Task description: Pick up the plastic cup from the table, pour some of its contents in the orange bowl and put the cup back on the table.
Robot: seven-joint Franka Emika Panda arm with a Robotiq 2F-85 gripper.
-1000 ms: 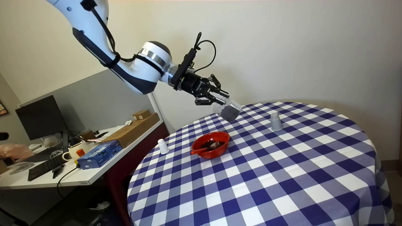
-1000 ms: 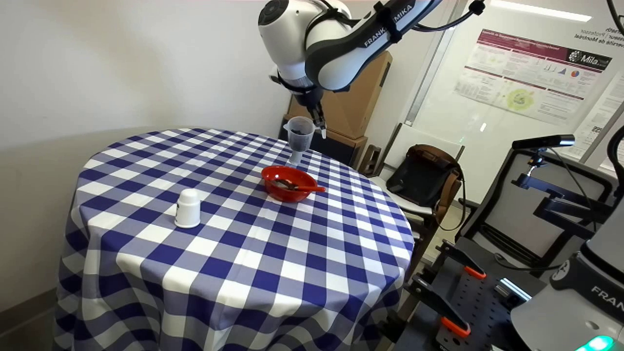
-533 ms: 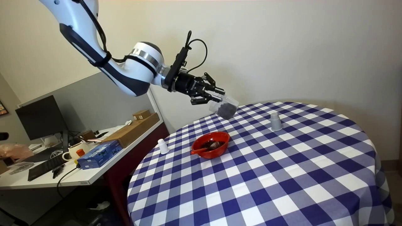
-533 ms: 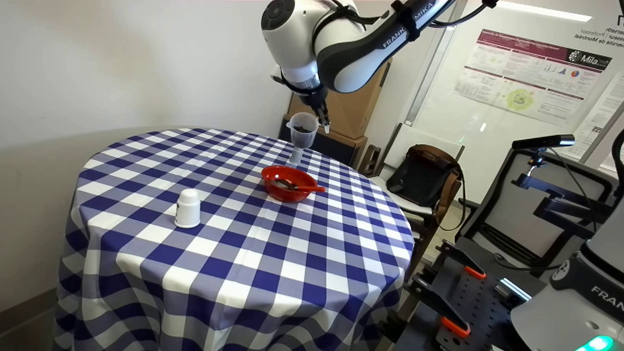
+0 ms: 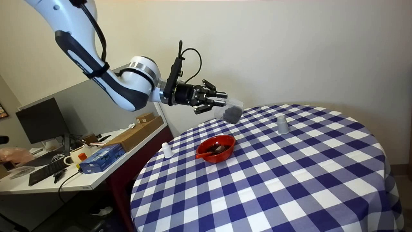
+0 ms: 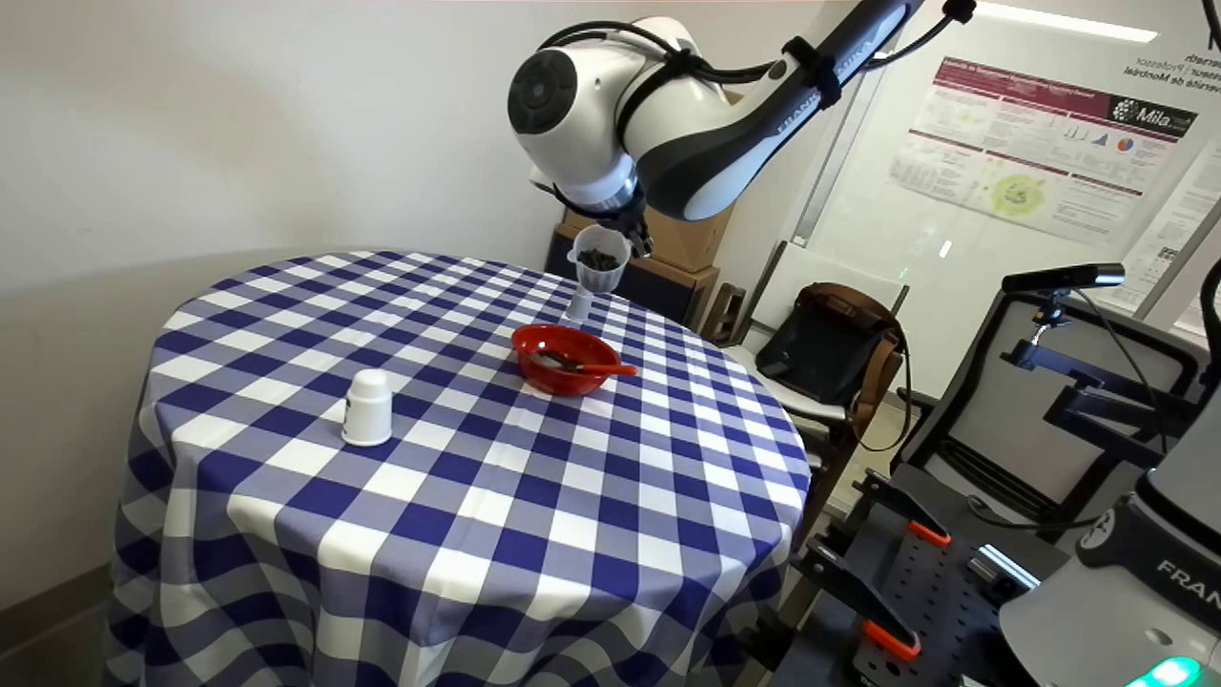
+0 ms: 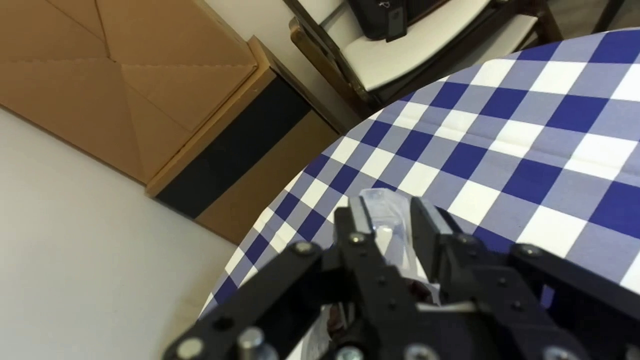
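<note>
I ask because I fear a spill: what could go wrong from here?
The cup is tilted, so its contents might land on the table beside the bowl. The hand holds the cup from one side, so it could twist while pouring. The spoon in the bowl might deflect pieces.

Translucent plastic cup [image 5: 229, 111] tilted, dark contents [image 6: 598, 260] inside, above checkered table [image 5: 273, 183]; red bowl [image 5: 219, 159] upright on table.
</note>
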